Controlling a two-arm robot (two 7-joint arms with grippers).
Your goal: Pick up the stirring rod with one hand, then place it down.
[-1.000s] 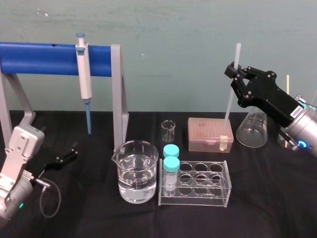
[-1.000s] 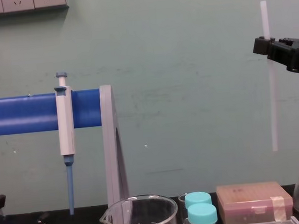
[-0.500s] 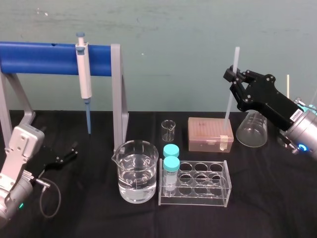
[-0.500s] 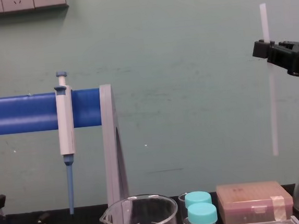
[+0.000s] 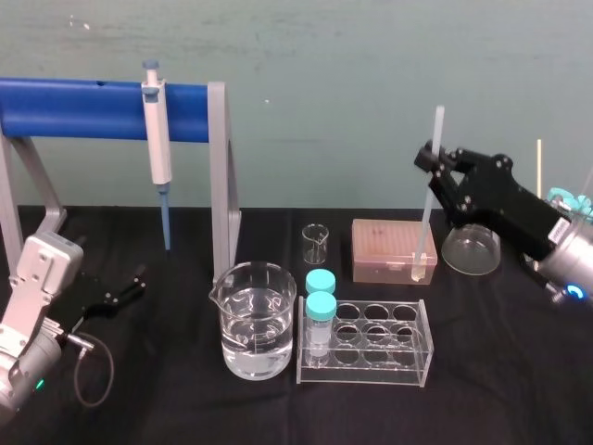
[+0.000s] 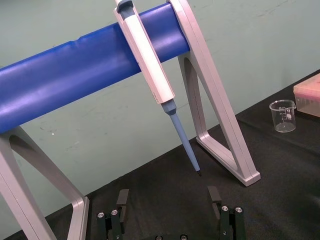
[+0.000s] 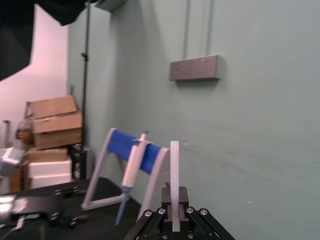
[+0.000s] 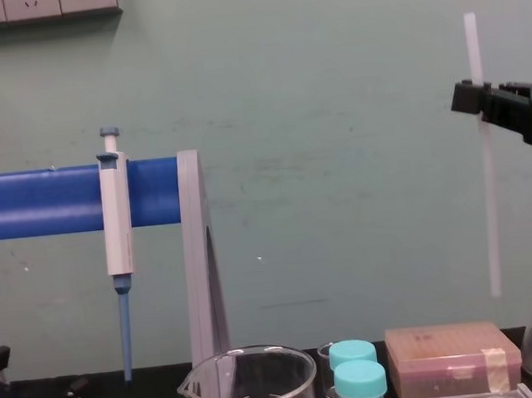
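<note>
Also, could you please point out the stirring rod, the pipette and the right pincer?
stirring rod (image 8: pixel 489 207), chest view, on its shaft below the grip.
pipette (image 5: pixel 159 139), head view, on its white body.
right pincer (image 5: pixel 431 161), head view, between its fingertips, shut on the stirring rod.

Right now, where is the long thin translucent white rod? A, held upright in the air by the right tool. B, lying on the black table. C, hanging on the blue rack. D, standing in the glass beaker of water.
A: the right tool is shut on the long thin translucent white rod, whose lower end hangs in the air.
</note>
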